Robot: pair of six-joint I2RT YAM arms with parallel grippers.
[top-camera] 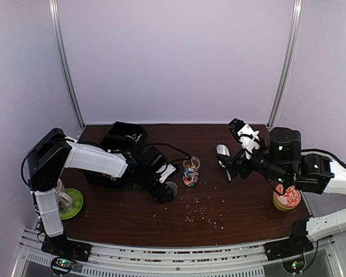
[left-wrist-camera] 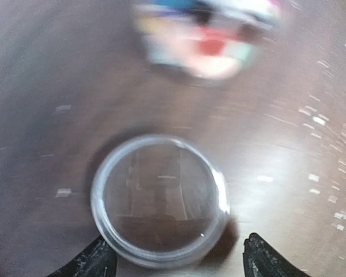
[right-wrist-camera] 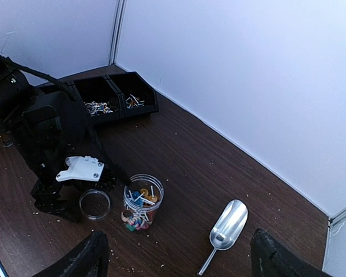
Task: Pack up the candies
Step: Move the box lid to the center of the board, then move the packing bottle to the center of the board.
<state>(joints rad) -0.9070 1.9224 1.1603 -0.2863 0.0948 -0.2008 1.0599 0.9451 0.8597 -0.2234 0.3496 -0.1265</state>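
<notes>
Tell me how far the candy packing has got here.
Done: the clear jar already holds a pile of candies. In hand: the left end effector grips the clear lid beside it, moving it along; the right end effector hangs open and empty. Left: likely capping the jar; some candies lie in the black bins.

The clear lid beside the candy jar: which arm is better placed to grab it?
Left, probably. The left gripper already holds the clear lid, a finger on either side. The right gripper is open and raised farther off, beyond the jar and scoop.
</notes>
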